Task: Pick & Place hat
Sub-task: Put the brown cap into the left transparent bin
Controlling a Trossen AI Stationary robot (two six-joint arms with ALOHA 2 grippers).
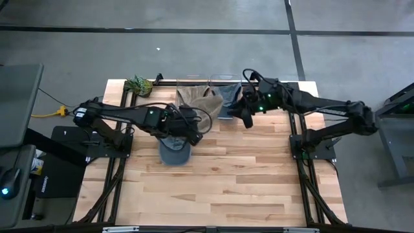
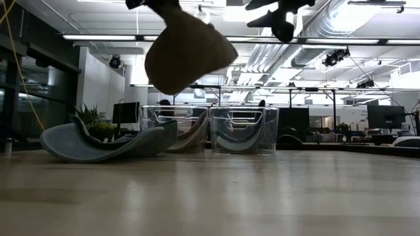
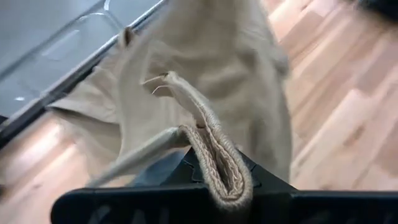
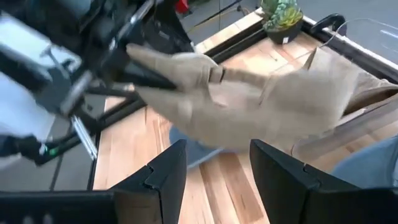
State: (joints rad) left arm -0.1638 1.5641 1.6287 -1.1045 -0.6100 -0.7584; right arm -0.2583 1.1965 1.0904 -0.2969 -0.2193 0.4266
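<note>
Two clear bins (image 1: pixel 210 83) stand at the desk's (image 1: pixel 246 181) far edge, a plant (image 1: pixel 138 85) left of them, a blue cap (image 1: pixel 173 150) nearer. The left gripper (image 1: pixel 194 129), jaws clamped shut, holds the limp tan hat (image 1: pixel 199 98) above the bins; the right gripper (image 1: pixel 246 118), jaws apart and empty, hangs beside them.

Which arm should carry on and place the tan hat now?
Left. Its claw is already shut on the tan hat, which hangs clear of the table beside the clear bins. The right claw is open and holds nothing.
</note>
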